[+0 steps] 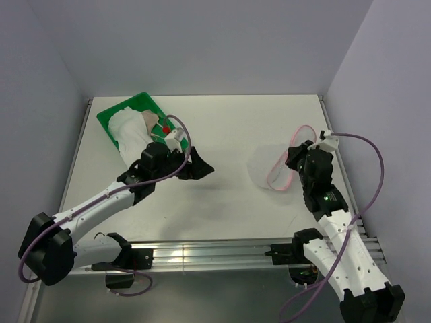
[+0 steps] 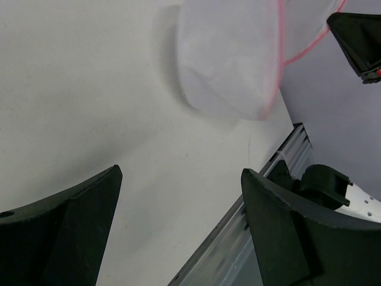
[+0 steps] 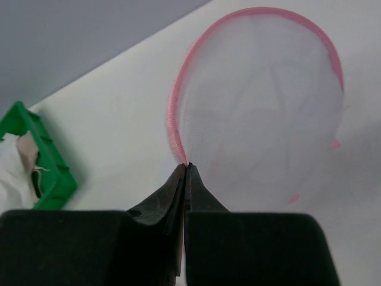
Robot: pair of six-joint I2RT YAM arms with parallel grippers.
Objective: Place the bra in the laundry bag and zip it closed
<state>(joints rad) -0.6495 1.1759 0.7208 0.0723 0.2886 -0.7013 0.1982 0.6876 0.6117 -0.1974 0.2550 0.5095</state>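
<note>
The laundry bag (image 1: 264, 170), white mesh with a pink rim, lies right of centre on the table, its lid half lifted. It also shows in the left wrist view (image 2: 229, 59) and the right wrist view (image 3: 262, 107). My right gripper (image 3: 187, 165) is shut on the bag's pink rim; in the top view it (image 1: 294, 159) sits at the bag's right edge. The bra (image 1: 128, 128), pale peach and whitish, lies in the green tray (image 1: 143, 101) at the back left. My left gripper (image 1: 199, 166) is open and empty between tray and bag, above the table (image 2: 177, 179).
The green tray also shows at the left edge of the right wrist view (image 3: 50, 161). A metal rail (image 1: 209, 252) runs along the table's near edge. Grey walls close in the back and both sides.
</note>
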